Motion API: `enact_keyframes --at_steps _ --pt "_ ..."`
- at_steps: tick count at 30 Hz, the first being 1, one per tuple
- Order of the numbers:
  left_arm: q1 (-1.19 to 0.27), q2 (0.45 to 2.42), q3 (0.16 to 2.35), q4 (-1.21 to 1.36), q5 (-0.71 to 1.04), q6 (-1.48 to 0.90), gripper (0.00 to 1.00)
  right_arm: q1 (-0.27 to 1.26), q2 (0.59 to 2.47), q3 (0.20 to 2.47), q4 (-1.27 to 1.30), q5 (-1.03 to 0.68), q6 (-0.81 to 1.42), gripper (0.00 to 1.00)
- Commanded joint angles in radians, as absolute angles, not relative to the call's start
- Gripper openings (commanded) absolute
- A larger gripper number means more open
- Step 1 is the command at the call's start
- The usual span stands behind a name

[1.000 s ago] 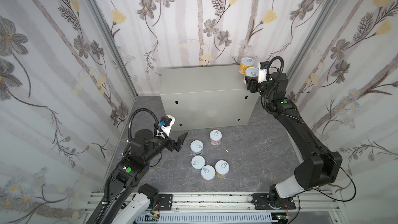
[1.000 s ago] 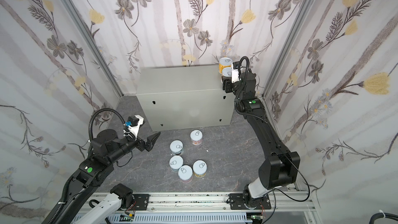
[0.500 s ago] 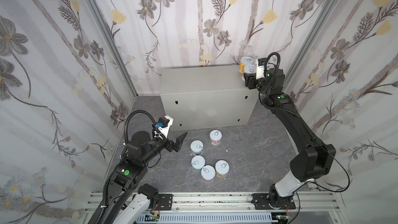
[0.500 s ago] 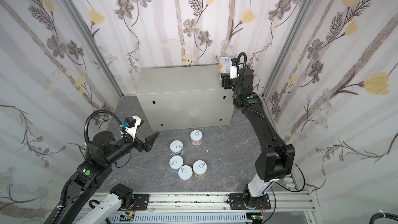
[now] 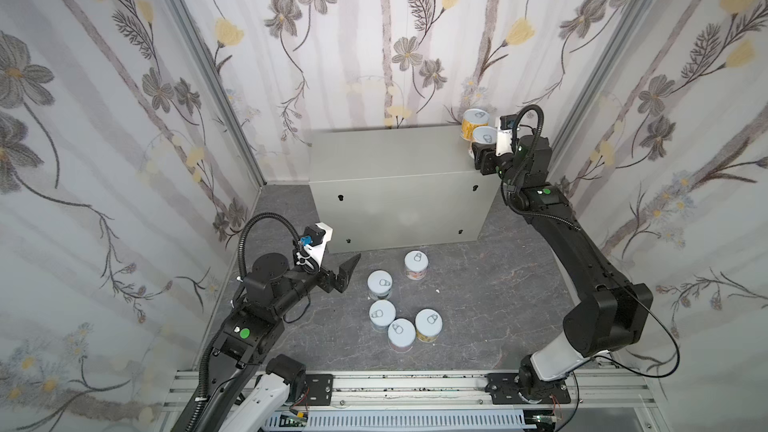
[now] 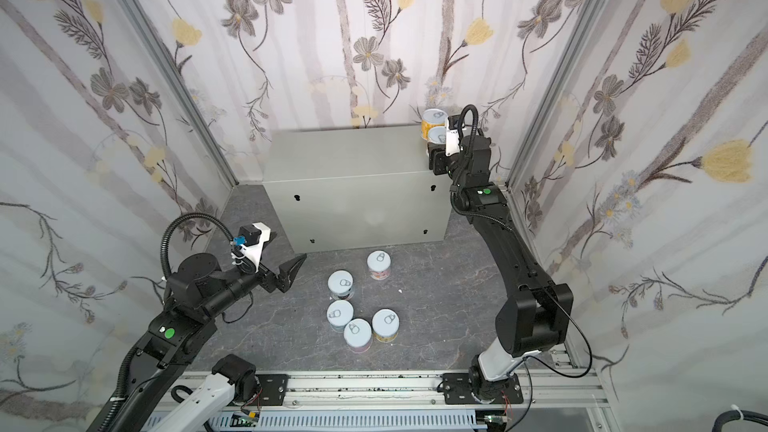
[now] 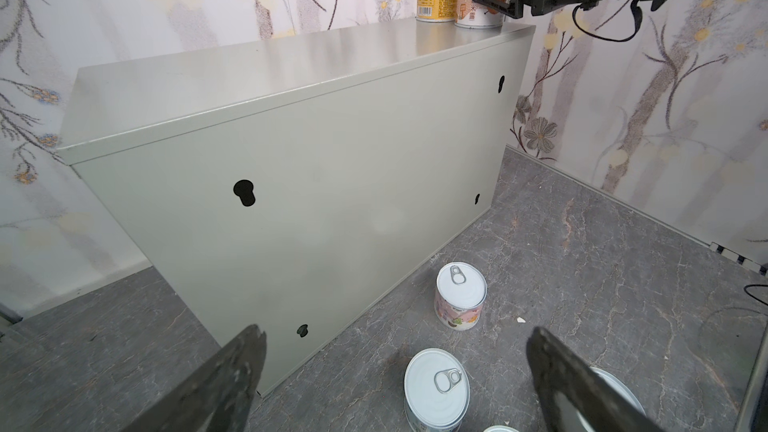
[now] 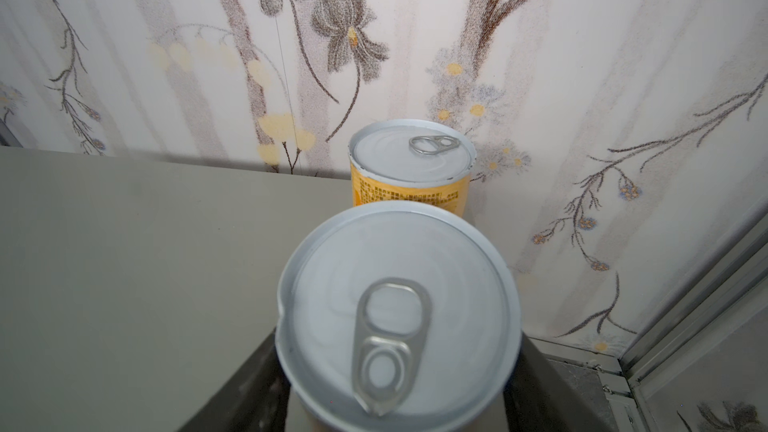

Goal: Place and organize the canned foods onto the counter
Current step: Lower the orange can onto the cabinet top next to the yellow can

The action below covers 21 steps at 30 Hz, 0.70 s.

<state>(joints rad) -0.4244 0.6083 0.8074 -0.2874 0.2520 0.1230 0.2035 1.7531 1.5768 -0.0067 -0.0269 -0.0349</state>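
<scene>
Gripping white-orange tin [image 5: 484, 135] with right gripper [image 5: 483, 148] at right end of counter [image 5: 395, 151] top, just beside yellow tin [image 5: 475, 120]. Holding left gripper [image 5: 347, 271] spread wide, empty, above marbled floor [image 5: 478, 305] near five upright tins [image 5: 380, 283] before counter front.

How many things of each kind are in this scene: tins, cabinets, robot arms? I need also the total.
tins: 7 (5 on the floor, 1 free on the cabinet, 1 there gripped by the right end effector)
cabinet: 1
robot arms: 2
Total: 10
</scene>
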Motion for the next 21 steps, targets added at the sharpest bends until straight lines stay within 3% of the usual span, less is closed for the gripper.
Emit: enact_keyframes --at_steps 1,21 --pt "-0.423 0.607 0.807 -0.249 0.267 0.118 1.0 0.204 1.741 1.557 -0.011 -0.021 -0.048 0.67" --pt "-0.416 0.609 0.802 -0.242 0.271 0.115 1.0 0.204 1.699 1.501 -0.001 -0.01 -0.057 0.67"
